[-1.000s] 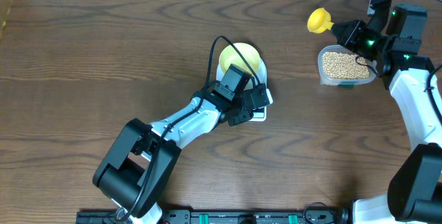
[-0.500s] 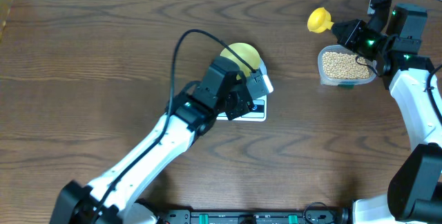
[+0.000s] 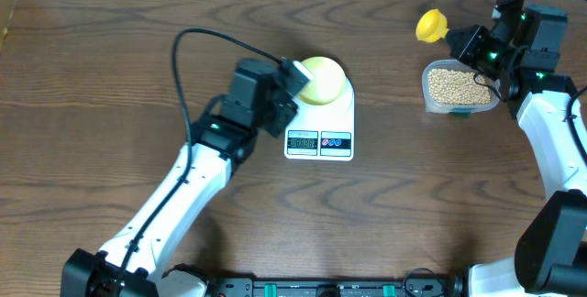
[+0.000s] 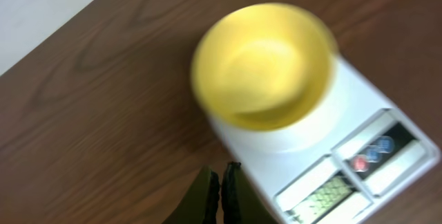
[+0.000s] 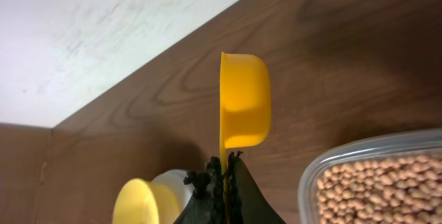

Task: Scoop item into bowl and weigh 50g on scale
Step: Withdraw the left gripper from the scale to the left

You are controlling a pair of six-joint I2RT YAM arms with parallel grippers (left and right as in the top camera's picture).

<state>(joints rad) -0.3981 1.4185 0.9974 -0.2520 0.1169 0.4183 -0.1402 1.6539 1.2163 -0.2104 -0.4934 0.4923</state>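
The wooden table (image 3: 110, 77) is carrying everything. The left arm (image 3: 183, 187) is pulling away from the scale (image 3: 319, 127): a second ago it was lying across the scale's near edge and hiding the display (image 3: 302, 141), and now it is sitting off the scale's left side, leaving the display uncovered. The digits are showing too small to read. The left gripper (image 4: 222, 175) is hovering just beside the scale's far-left corner with its fingers pressed together, carrying nothing.

The clear tub (image 3: 459, 91) is waiting well to the right of the scale, full of beans (image 3: 454, 83). The pale yellow bowl (image 3: 323, 80) is resting on the scale's far half and is looking empty in the left wrist view.

Beyond the tub, further from the scale, the right gripper (image 5: 224, 165) is clamping the handle of the yellow scoop (image 5: 243, 99), holding it on edge in the air, with no beans showing in it.

With the scale clear, I am judging the setup finished and scooping as the next step; no beans are in the bowl yet.
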